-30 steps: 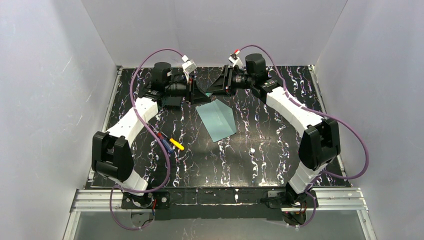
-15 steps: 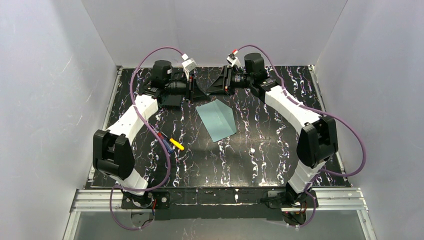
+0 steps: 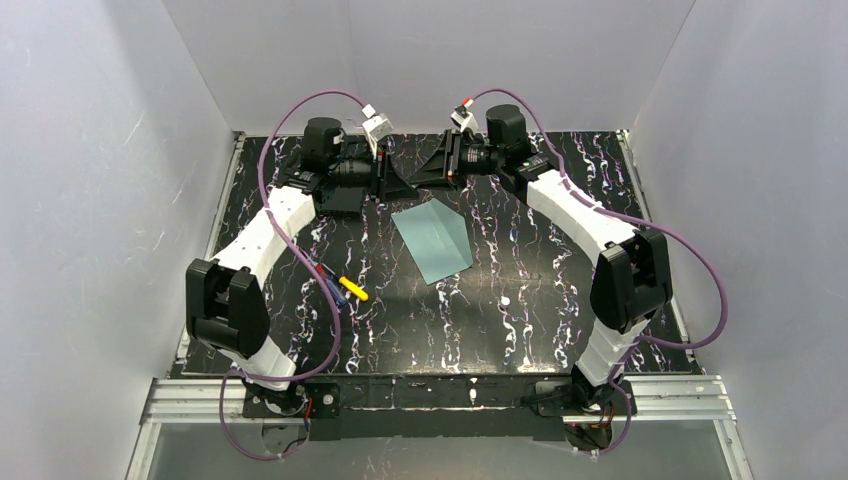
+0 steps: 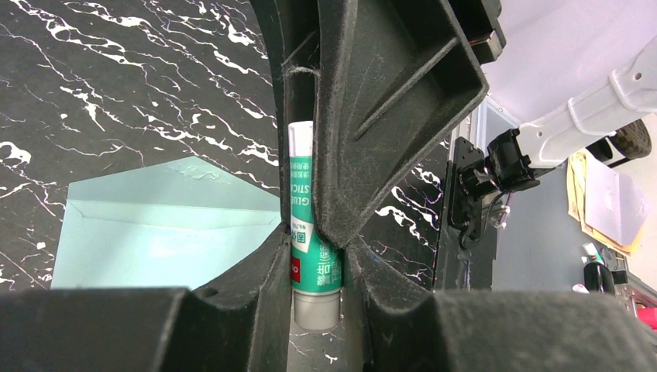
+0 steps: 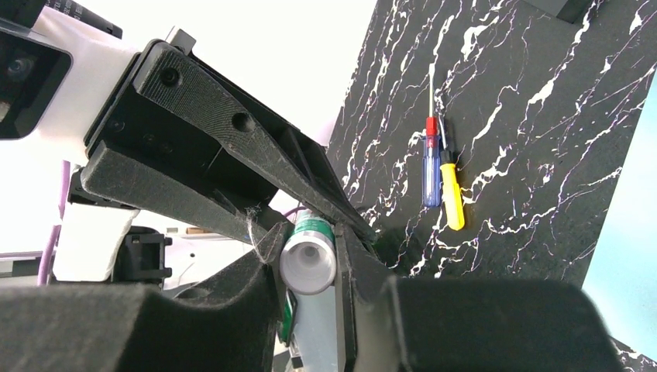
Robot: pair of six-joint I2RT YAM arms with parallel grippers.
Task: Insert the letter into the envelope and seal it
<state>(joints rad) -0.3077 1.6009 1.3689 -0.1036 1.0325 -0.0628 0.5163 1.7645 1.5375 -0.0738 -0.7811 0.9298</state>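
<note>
The teal envelope [image 3: 433, 243] lies flat mid-table with its flap open toward the right; it also shows in the left wrist view as the envelope [image 4: 155, 232]. The letter is not visible in any view. Both grippers meet in the air just beyond the envelope. My left gripper [image 4: 316, 260] is shut on the body of a green glue stick [image 4: 314, 232], grey end toward its camera. My right gripper [image 5: 308, 263] faces it and is shut on the stick's white far end [image 5: 308, 262]. From above, the left gripper [image 3: 398, 185] and right gripper [image 3: 428, 178] nearly touch.
A red-and-blue screwdriver [image 3: 328, 280] and a yellow-handled one [image 3: 352, 288] lie left of the envelope, also seen in the right wrist view [image 5: 431, 167]. White walls enclose the black marbled table [image 3: 520, 300] on three sides.
The right gripper's jaws have narrowed onto the glue stick's end and the right arm has edged slightly left. The left gripper and the envelope have stayed put.
</note>
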